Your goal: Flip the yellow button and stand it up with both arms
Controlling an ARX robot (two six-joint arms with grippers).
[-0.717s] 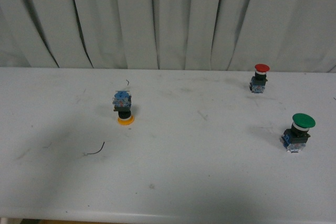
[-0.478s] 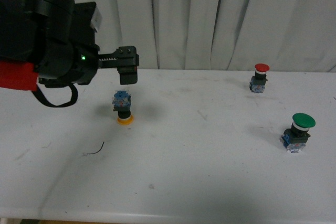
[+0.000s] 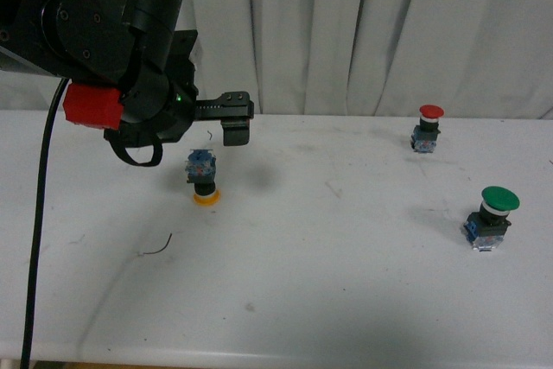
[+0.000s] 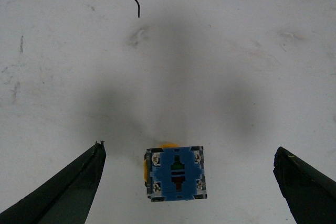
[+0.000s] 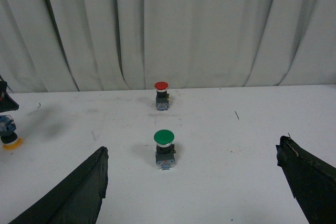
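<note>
The left gripper (image 3: 235,125) hangs in the upper left of the front view, just above and right of the yellow button (image 3: 204,181), and it's holding nothing. The button sits left of centre on the white table (image 3: 346,283), upside down, with its yellow cap on the surface and its blue block base up. In the left wrist view the fingers (image 4: 71,192) are spread wide; the button (image 4: 177,174) lies between them, touching neither. The right gripper (image 5: 191,147) is also wide apart and empty, facing the green button (image 5: 164,148) and the red button (image 5: 161,94).
</note>
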